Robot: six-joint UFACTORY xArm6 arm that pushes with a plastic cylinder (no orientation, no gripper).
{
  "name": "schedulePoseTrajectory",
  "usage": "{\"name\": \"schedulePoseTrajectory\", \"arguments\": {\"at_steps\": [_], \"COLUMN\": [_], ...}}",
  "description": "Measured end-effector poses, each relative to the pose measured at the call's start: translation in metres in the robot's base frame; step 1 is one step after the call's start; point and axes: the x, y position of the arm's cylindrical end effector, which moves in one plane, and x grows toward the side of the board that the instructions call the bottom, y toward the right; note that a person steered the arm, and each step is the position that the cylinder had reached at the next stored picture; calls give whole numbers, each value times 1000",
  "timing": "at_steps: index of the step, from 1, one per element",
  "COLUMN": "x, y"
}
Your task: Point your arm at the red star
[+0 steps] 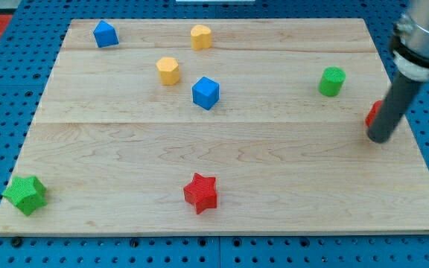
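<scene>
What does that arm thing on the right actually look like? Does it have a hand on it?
No hand and no fingers. It ends in a straight, dark grey cylindrical rod with a blunt round end, my tip. Above the rod sits a wider, blurred grey housing with a dark band and a pale ring. No cables or markings show.

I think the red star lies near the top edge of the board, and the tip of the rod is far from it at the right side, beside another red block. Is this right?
Not quite. The camera view shows the red star near the board's bottom edge, not the top. The rest holds: my tip is far from it at the view's right, beside a partly hidden red block.
</scene>
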Motion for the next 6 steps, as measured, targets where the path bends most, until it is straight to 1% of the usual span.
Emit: {"name": "schedulePoseTrajectory", "arguments": {"at_steps": [1, 2, 3, 4, 5, 6], "x": [10, -32, -61, 20, 115, 126], "y": [26, 25, 16, 15, -60, -143]}}
